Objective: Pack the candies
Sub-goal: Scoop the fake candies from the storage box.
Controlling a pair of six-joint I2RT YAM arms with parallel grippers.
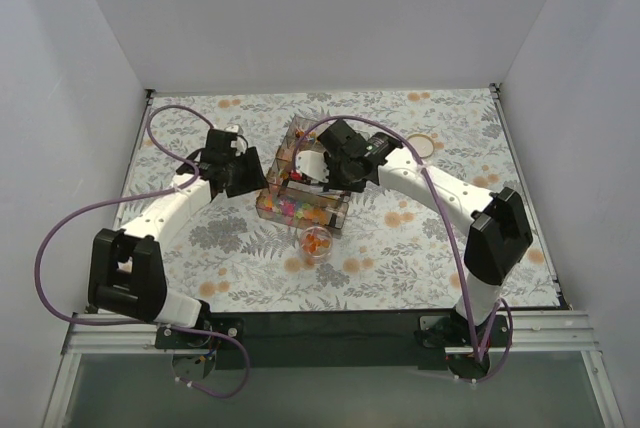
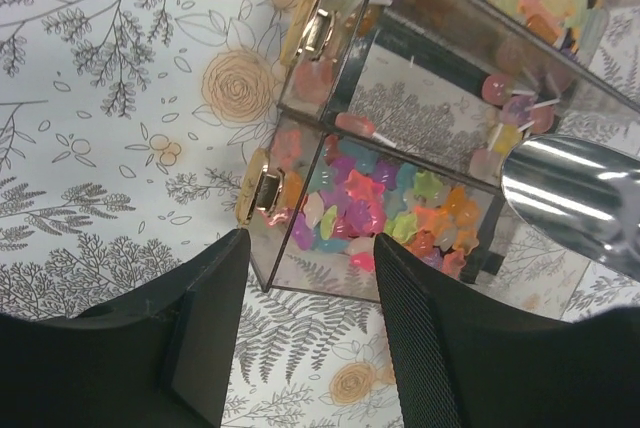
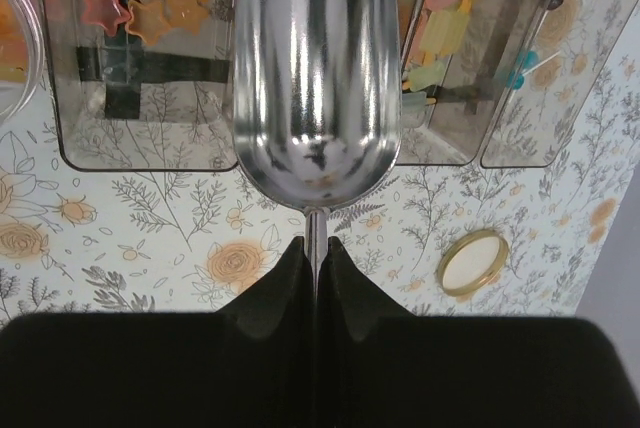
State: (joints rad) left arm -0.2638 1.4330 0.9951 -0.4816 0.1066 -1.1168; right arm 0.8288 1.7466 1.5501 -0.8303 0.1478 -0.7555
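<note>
Packing under way, scoop bare, plenty left to shift!
Pinching the thin stem of the shiny metal scoop (image 3: 315, 68) in the right tool (image 3: 316, 258), pressed tight, nothing in the bowl, out over the clear compartmented plastic box (image 1: 335, 220). Hovering the left tool (image 2: 310, 243), spread wide and gripping nothing, just beside the box's left side. Heaped in the box compartments: most of the tiny multicoloured candies (image 2: 370, 198). Sitting in the small clear round cup (image 1: 317, 243), just near of the box on the flowered surface (image 1: 450, 248): a little orange batch. Early going by that reckoning, with more scooping and tipping to come.
</note>
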